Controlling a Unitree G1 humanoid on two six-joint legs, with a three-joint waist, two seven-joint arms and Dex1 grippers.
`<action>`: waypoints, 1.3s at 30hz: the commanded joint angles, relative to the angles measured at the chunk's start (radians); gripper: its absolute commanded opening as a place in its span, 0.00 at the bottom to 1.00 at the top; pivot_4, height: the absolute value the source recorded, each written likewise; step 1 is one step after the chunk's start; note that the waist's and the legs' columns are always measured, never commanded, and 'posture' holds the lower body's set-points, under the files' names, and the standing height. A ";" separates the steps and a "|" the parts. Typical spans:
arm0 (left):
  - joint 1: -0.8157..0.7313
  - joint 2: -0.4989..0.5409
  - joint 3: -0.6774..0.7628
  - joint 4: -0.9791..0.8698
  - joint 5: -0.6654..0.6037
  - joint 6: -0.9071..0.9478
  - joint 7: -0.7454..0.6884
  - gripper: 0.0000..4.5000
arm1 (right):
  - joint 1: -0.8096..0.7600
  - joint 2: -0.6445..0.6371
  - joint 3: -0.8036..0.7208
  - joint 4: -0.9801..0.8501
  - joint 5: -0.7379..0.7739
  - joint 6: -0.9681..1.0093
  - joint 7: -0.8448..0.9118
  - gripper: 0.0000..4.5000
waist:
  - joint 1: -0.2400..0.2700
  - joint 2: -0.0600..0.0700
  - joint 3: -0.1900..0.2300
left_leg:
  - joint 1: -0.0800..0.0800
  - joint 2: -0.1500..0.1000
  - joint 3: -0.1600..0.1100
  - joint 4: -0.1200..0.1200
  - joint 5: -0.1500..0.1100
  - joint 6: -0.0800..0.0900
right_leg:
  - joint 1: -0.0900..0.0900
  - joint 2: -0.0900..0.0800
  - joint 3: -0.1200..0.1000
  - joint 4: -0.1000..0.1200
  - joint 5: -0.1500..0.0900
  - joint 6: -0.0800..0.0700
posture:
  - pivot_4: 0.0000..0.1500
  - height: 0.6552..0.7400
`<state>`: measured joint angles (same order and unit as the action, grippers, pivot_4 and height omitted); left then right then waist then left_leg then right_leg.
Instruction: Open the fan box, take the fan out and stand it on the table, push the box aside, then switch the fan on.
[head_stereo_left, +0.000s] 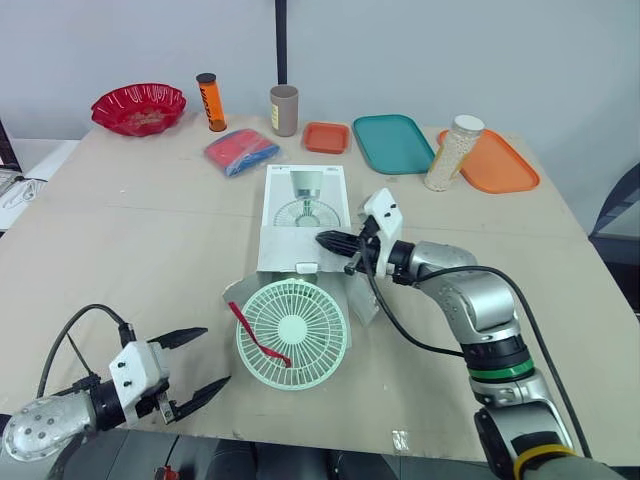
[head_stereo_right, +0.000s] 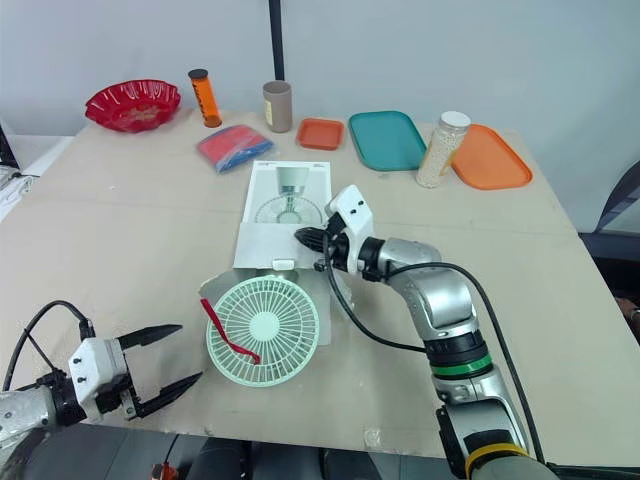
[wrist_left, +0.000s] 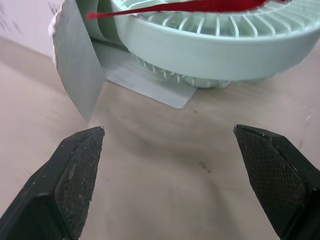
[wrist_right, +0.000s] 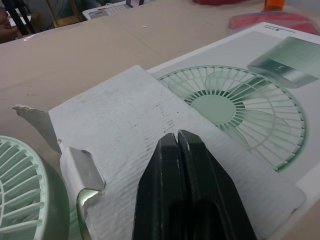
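Right claw (head_stereo_left: 320, 240) clenched empty, tips at box (head_stereo_left: 305, 200) flap. Left claw (head_stereo_left: 215, 356) spread wide near fan (head_stereo_left: 293, 333), which lies flat on worktop (head_stereo_left: 130, 230) at box's open end. I'd push box low and steady, not dragging fan.

Silver arm (head_stereo_left: 480, 300), black cable (head_stereo_left: 400, 333), green band (head_stereo_left: 497, 373), black tool fingers (wrist_left: 75, 175)

I see a beige tabletop (head_stereo_left: 130, 240). Towards its far edge sit a red bowl (head_stereo_left: 138, 107), an orange can (head_stereo_left: 209, 102), a brown cup (head_stereo_left: 284, 110), a red-and-blue packet (head_stereo_left: 241, 152), a small orange tray (head_stereo_left: 326, 137), a teal tray (head_stereo_left: 393, 143), a jar of white grains (head_stereo_left: 452, 152) and a larger orange tray (head_stereo_left: 495, 165). In the middle lies the white fan box (head_stereo_left: 303, 215), with the pale green fan (head_stereo_left: 292, 333) lying flat at its opened near end.
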<state>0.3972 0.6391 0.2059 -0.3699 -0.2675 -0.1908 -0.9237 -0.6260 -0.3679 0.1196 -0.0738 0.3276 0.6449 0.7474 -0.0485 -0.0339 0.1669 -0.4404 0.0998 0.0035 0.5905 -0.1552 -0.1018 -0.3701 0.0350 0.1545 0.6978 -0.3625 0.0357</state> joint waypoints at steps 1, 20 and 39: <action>-0.006 0.011 0.015 0.043 0.097 -0.180 0.011 0.98 | -0.023 -0.010 -0.011 -0.016 0.012 -0.021 0.018 0.00 | 0.000 0.000 0.000 | 0.000 0.000 0.000 0.000 0.000 0.000 | 0.000 0.000 0.000 0.000 0.000 0.000 | 1.00 0.99; -0.231 0.051 0.101 0.525 0.600 -1.065 0.366 0.98 | -0.035 0.000 -0.001 0.018 -0.003 -0.052 0.023 0.00 | 0.000 0.000 0.000 | 0.000 0.000 0.004 0.000 0.000 0.002 | 0.003 -0.002 -0.001 0.002 0.001 0.000 | 1.00 0.99; -0.470 -0.037 0.159 0.576 1.145 -1.278 0.801 0.98 | -0.005 -0.019 -0.006 -0.042 -0.001 -0.016 0.003 0.00 | 0.001 -0.001 -0.001 | 0.000 0.000 0.005 0.002 0.001 0.003 | 0.004 -0.003 -0.001 0.005 0.004 0.001 | 1.00 0.99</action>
<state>-0.0685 0.6041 0.3626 0.2168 0.8596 -1.4636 -0.1721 -0.6305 -0.3779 0.1266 -0.0670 0.3160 0.6308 0.7552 -0.0476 -0.0346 0.1660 -0.4401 0.0999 0.0086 0.5925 -0.1543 -0.0989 -0.3662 0.0320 0.1533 0.7024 -0.3583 0.0368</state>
